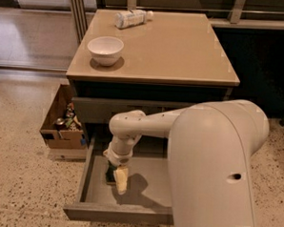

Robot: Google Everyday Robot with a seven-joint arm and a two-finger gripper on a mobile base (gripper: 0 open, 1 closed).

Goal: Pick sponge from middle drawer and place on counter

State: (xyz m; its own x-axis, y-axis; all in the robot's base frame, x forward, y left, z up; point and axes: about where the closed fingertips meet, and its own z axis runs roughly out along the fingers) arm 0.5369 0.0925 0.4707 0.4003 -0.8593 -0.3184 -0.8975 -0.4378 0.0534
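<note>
The middle drawer [150, 185] stands pulled open below the counter [174, 50], showing its smooth grey floor. The sponge [109, 175] lies on the left part of that floor; only a dark green edge shows beside my gripper. My gripper [117, 177] reaches straight down into the drawer and sits right at the sponge, with its pale yellow tip against the sponge's right side. Whether it holds the sponge I cannot tell. My white arm covers the drawer's right half.
A white bowl [105, 50] stands on the counter's left side and a plastic bottle [132, 18] lies at its back edge. An open cardboard box [62, 125] with small items sits on the floor left of the cabinet.
</note>
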